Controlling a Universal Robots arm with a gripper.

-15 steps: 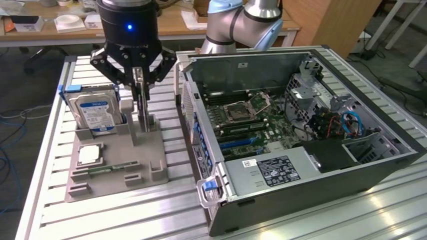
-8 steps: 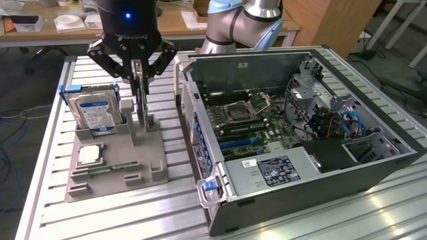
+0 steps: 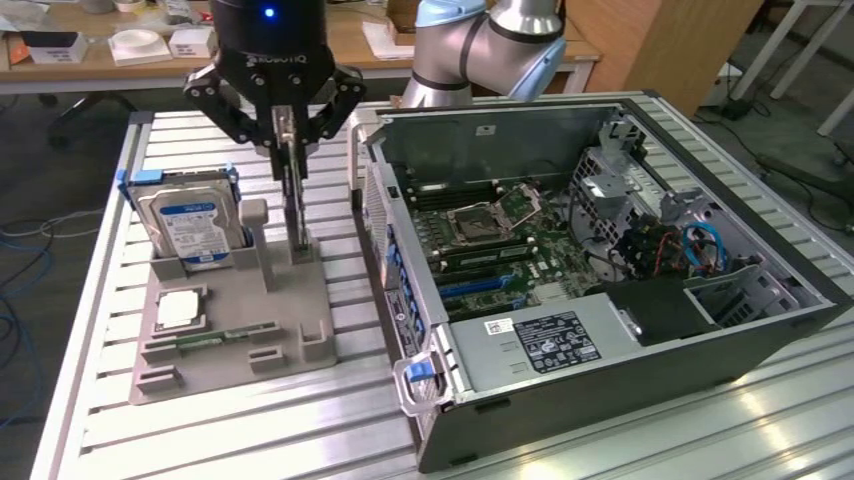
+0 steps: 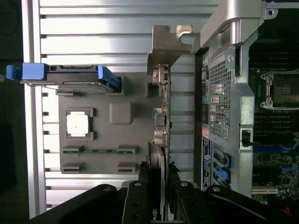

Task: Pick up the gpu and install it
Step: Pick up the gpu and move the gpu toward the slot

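1. Clamping both flat faces, as far as I can judge, the black two-fingered hand (image 3: 291,150) (image 4: 158,170) is narrowed onto the gpu (image 3: 299,215) (image 4: 163,116), a thin dark circuit card with a silvery metal bracket.
2. The gpu stands on edge directly below the hand, over the grey plastic holder (image 3: 214,365) (image 4: 107,135). Its lower end meets the holder's slot; seated or lifted, cannot tell.
3. Long axis runs parallel to the holder's side facing the open black computer case (image 3: 601,400) (image 4: 224,93). The bracket end overhangs the holder's edge.
4. Also on the holder, away from the case side:
   - a silver hard drive with a blue-white label (image 3: 194,225) (image 4: 70,74)
   - a square silvery processor chip (image 3: 178,308) (image 4: 77,124)
   - a slim green memory stick (image 3: 214,340) (image 4: 100,150)
5. The case stands just beside the holder on the slatted aluminium desk (image 3: 267,430) (image 4: 117,28). Judged: its wall is the nearest obstruction.
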